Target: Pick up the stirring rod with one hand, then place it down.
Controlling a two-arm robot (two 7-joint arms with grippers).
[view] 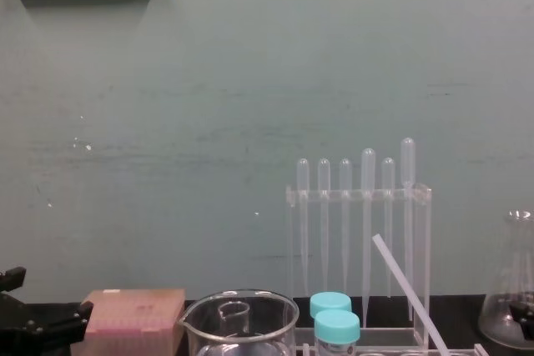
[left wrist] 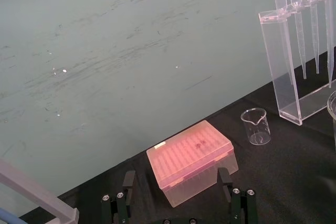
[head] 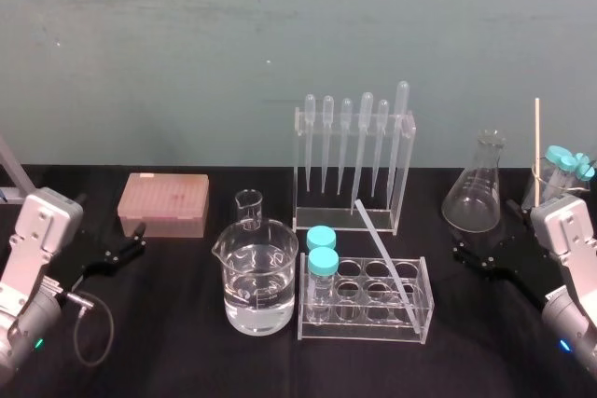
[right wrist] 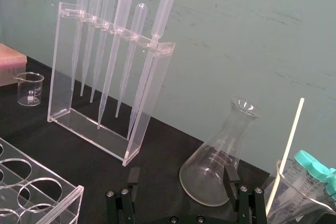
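The stirring rod (head: pixel 384 256) is a long, thin, translucent-white stick. It leans at a slant in the clear tube rack (head: pixel 366 326) at the table's centre, with its upper end toward the pipette stand. From the chest view the stirring rod (view: pixel 405 291) rises out of the rack to the left. My left gripper (head: pixel 117 251) rests open at the far left, near the pink box, and its fingers (left wrist: pixel 126 182) stand wide apart. Over at the far right my right gripper (head: pixel 485 253) is open beside the flask, with its fingers (right wrist: pixel 229 174) spread and nothing between them.
A water-filled beaker (head: pixel 258 281) and a small beaker (head: pixel 248 208) stand left of the rack, which holds two teal-capped vials (head: pixel 322 263). The pipette stand (head: pixel 354 160) is behind it. A pink tip box (head: pixel 163 204) sits at the left. The flask (head: pixel 478 188) and a beaker with a cream stick (head: pixel 537 142) stand at the right.
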